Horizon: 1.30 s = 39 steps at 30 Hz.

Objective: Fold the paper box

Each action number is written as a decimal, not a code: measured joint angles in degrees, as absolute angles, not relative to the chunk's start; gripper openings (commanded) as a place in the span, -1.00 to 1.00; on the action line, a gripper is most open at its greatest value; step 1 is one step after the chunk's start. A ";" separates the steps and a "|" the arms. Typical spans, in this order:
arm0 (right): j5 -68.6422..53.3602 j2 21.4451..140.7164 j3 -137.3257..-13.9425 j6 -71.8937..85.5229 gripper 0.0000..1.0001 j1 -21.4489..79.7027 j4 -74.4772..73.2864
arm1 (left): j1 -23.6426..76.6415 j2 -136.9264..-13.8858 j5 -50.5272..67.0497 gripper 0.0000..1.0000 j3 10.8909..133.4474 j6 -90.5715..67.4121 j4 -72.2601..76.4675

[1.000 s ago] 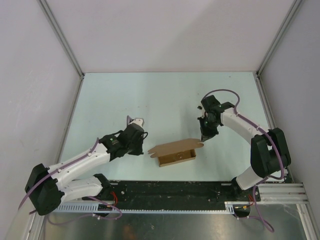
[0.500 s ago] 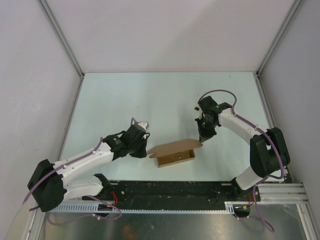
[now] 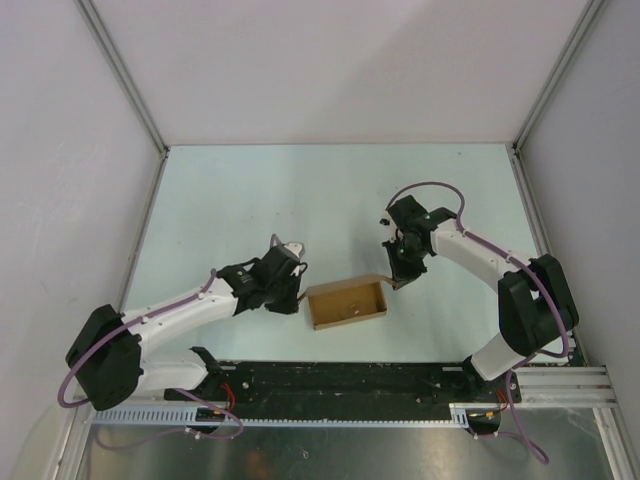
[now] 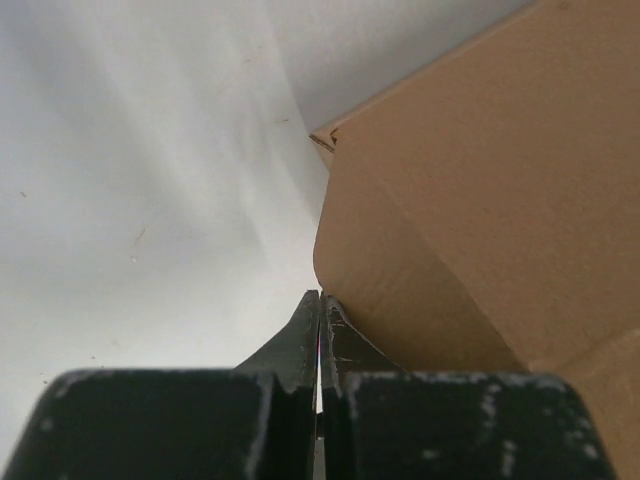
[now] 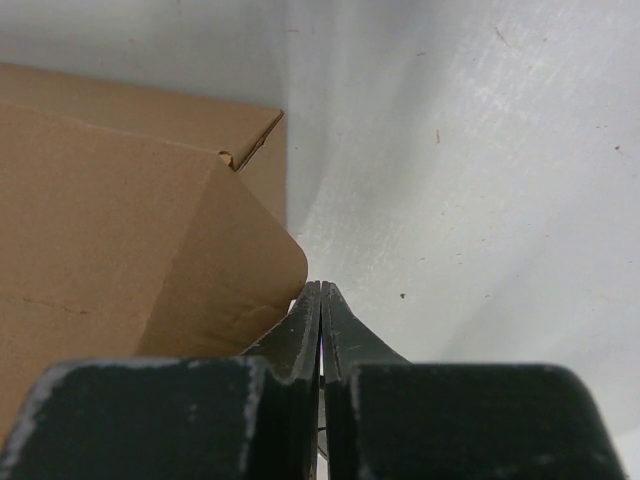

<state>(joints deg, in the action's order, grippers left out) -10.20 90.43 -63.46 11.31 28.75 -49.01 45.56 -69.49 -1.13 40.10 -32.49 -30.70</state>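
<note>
The paper box (image 3: pixel 347 304) is a small brown cardboard tray, open side up, on the pale table near the front middle. My left gripper (image 3: pixel 299 297) is shut and empty, its tips against the box's left end flap (image 4: pixel 400 290). My right gripper (image 3: pixel 396 281) is shut and empty, its tips at the box's right end flap (image 5: pixel 200 270). In the left wrist view the gripper (image 4: pixel 320 296) touches the rounded flap edge. In the right wrist view the gripper (image 5: pixel 320 287) sits just beside the rounded flap corner.
White enclosure walls with metal posts (image 3: pixel 130 85) ring the table. A black rail (image 3: pixel 340 385) with the arm bases runs along the near edge, just in front of the box.
Both arms moved inward to the box's ends. The box's lid has tipped back, showing more of the inside, and its end flaps are now bent partway in.
</note>
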 measured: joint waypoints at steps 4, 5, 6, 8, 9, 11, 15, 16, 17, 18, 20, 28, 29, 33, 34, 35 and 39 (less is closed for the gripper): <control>-10.63 90.43 -63.46 11.31 -1.00 29.45 -49.04 | 46.00 -69.63 -0.60 -1.00 41.06 -32.47 -30.48; -10.76 90.43 -63.46 11.31 -1.00 29.58 -49.04 | 46.00 -69.63 -0.51 -1.00 41.30 -32.47 -30.50; -10.98 90.43 -63.46 11.33 -1.00 29.80 -49.04 | 46.02 -69.63 -0.23 -1.00 41.63 -32.47 -30.48; -11.16 90.43 -63.46 11.35 -1.00 30.22 -49.04 | 46.09 -69.63 0.12 -1.00 42.15 -32.47 -30.48; -11.33 90.43 -63.46 11.44 -1.00 30.39 -49.01 | 46.11 -69.63 0.25 -1.00 42.44 -32.47 -30.44; -11.55 90.43 -63.46 11.64 -1.00 30.70 -48.99 | 46.15 -69.63 0.32 -1.00 43.05 -32.47 -30.39; -12.10 90.43 -63.46 12.29 -1.00 31.18 -48.80 | 46.33 -69.63 0.30 -1.00 44.29 -32.47 -30.09; -12.21 90.43 -63.46 12.47 -1.00 31.27 -48.62 | 46.44 -69.63 0.32 -1.00 44.42 -32.47 -30.04; -12.38 90.43 -63.46 12.67 -1.00 31.35 -48.36 | 46.57 -69.63 0.27 -1.00 44.56 -32.47 -29.95; -12.43 90.43 -63.46 12.97 -1.00 31.40 -48.14 | 46.78 -69.63 0.21 -1.00 44.66 -32.49 -29.91; -12.40 90.43 -63.46 13.50 -1.00 31.35 -47.81 | 47.05 -69.63 0.12 -1.00 44.69 -32.51 -29.91; -12.53 89.67 -62.46 15.05 -1.00 31.31 -46.11 | 48.23 -69.14 -1.80 -0.99 44.69 -33.06 -29.67; -12.58 89.45 -62.24 15.27 -1.00 31.29 -45.89 | 48.42 -69.10 -1.98 -1.00 44.69 -33.10 -29.63; -13.13 89.03 -61.47 15.94 -1.00 31.22 -45.04 | 49.17 -68.84 -2.98 -1.00 44.69 -33.50 -29.43; -13.26 89.01 -61.30 16.08 -1.00 31.18 -44.91 | 49.34 -68.79 -3.20 -1.00 44.69 -33.56 -29.36; -13.47 88.92 -61.06 16.19 -1.00 31.14 -44.71 | 49.50 -68.75 -3.36 -1.00 44.69 -33.63 -29.23; -14.57 88.49 -59.94 16.97 -1.00 30.89 -43.77 | 49.76 -68.69 -4.23 -1.00 44.69 -34.13 -28.73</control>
<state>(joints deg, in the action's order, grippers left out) -14.57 88.49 -59.94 16.97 30.89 -43.77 49.76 -68.69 -4.23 44.69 -34.13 -28.73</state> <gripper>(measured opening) 0.009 0.003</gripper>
